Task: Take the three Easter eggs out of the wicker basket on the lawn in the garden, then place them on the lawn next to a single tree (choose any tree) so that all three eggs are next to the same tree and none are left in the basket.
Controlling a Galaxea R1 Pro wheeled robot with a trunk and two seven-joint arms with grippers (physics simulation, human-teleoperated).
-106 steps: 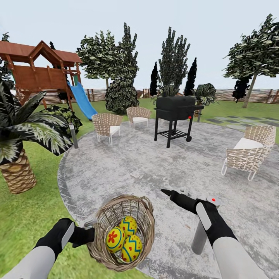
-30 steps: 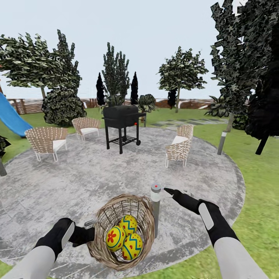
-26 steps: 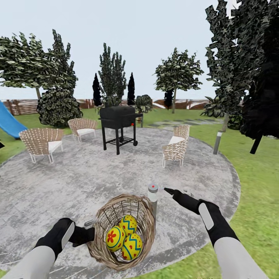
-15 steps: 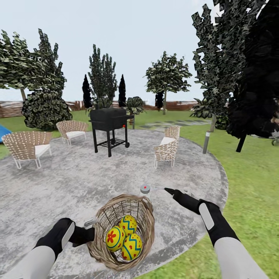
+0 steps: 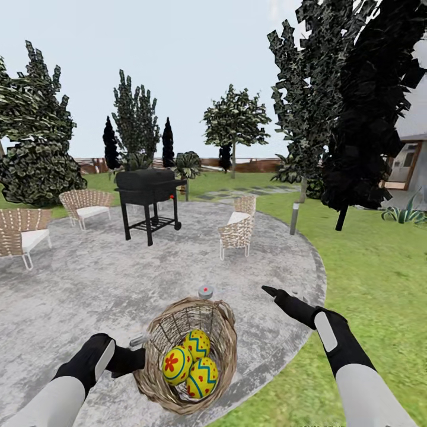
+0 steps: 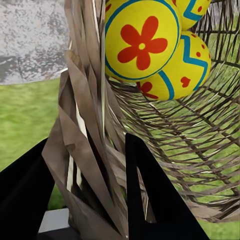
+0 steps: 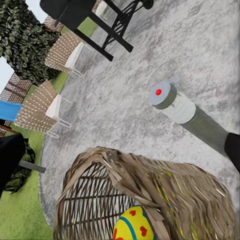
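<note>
From my head camera, I see my left gripper [image 5: 135, 351] closed on the rim of the wicker basket [image 5: 220, 344], which I hold up in front of me above the edge of the round stone patio [image 5: 89, 284]. The three Easter eggs [image 5: 191, 363] lie together at the bottom of the basket, touching each other. My right gripper [image 5: 277, 293] hangs free to the right of the basket and holds nothing; how far its fingers are apart I cannot tell from here. Just behind the basket the top of a short post with a red dot [image 5: 205, 291] is visible. The lawn [image 5: 379, 279] spreads at the right of the patio. There a tree [image 5: 308, 77] with pale slender trunk stands, and just beside it a tree with black foliage [image 5: 370, 101]. A black grill [image 5: 146, 188] and wicker chairs [image 5: 238, 228] stand farther on the patio.

From my left wrist camera, my two black fingers [image 6: 150, 195] are pressed on the woven wall of the basket [image 6: 90, 150], one on each side. The eggs [image 6: 142, 42] are inside, and green grass [image 6: 25, 120] shows below.

From my right wrist camera, I see the basket's rim [image 7: 150, 175] from above with one egg [image 7: 134, 223] inside, the post [image 7: 175, 106] beside it on the stone, and the grill's legs [image 7: 107, 27] farther away. A black finger [image 7: 232, 150] shows at the edge, so the opening I cannot tell.
</note>
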